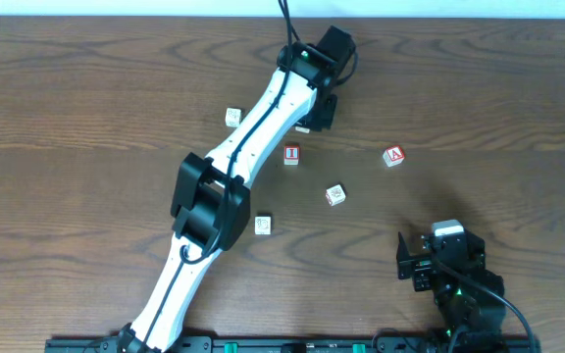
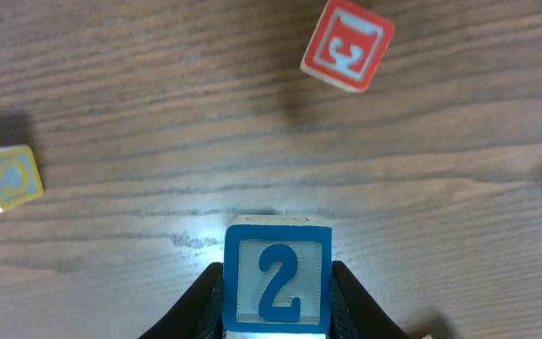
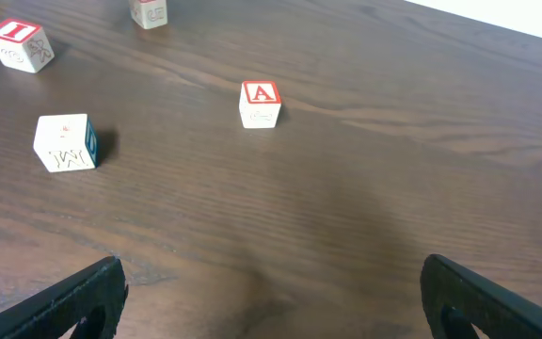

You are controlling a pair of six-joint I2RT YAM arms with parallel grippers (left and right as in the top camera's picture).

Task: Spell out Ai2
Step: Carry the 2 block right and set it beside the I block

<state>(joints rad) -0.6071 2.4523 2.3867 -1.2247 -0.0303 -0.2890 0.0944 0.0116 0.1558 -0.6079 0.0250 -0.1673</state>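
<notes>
A blue-framed cube with a blue 2 is held between the black fingers of my left gripper, which is shut on its sides. From overhead the left gripper hides this cube. The red-framed I cube lies just below and left of that gripper. The red-framed A cube lies further right, on its own. My right gripper stands open near the table's front right, with nothing between its fingers.
A red-faced cube with a pale letter and a yellow-faced cube lie ahead of the held cube. Pale cubes lie at the left, front and middle. The left arm crosses the table diagonally.
</notes>
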